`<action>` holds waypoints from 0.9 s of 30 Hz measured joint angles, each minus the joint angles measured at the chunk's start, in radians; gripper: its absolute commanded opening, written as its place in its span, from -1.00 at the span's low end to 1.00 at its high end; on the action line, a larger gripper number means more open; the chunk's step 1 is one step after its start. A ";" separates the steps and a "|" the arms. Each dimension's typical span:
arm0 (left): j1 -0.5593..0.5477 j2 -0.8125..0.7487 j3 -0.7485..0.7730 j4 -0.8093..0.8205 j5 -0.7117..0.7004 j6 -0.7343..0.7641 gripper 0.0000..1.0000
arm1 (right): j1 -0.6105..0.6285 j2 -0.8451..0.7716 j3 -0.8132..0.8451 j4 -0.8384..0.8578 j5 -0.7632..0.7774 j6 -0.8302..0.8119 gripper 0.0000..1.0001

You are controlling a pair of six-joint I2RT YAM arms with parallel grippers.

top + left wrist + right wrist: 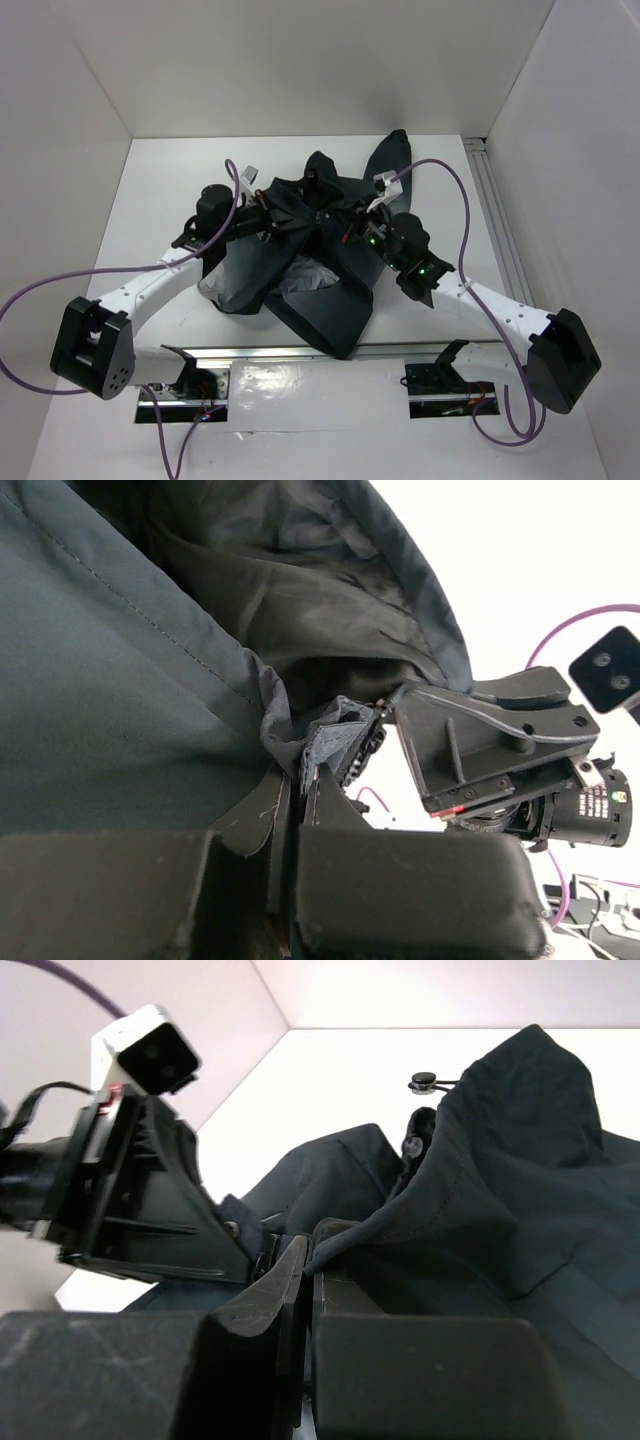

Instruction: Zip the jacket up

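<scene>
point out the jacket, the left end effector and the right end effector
jacket (340,305), top external view, dark outer fabric on its near part
left end effector (301,773), left wrist view, between its fingertips, pinching fabric
right end effector (305,1247), right wrist view, between its fingertips, pinching a fabric edge

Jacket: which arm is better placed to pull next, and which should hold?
Probably right. The right claw is shut on a stitched jacket edge that runs on upward; the left claw pinches only a bunched fold, better for holding.
</scene>
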 measured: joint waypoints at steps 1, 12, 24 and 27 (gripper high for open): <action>0.000 -0.003 -0.002 0.002 -0.005 0.000 -1.00 | 0.002 0.000 0.000 -0.001 0.010 0.000 -1.00; -0.001 -0.062 0.111 -0.146 -0.028 0.194 0.33 | 0.003 -0.002 0.066 -0.033 -0.056 -0.045 -1.00; -0.006 0.034 0.187 -0.174 0.090 0.328 0.89 | 0.003 -0.004 0.073 -0.081 -0.131 -0.055 -1.00; -0.006 0.066 0.190 -0.170 0.108 0.351 0.89 | 0.003 -0.009 0.073 -0.087 -0.134 -0.057 -1.00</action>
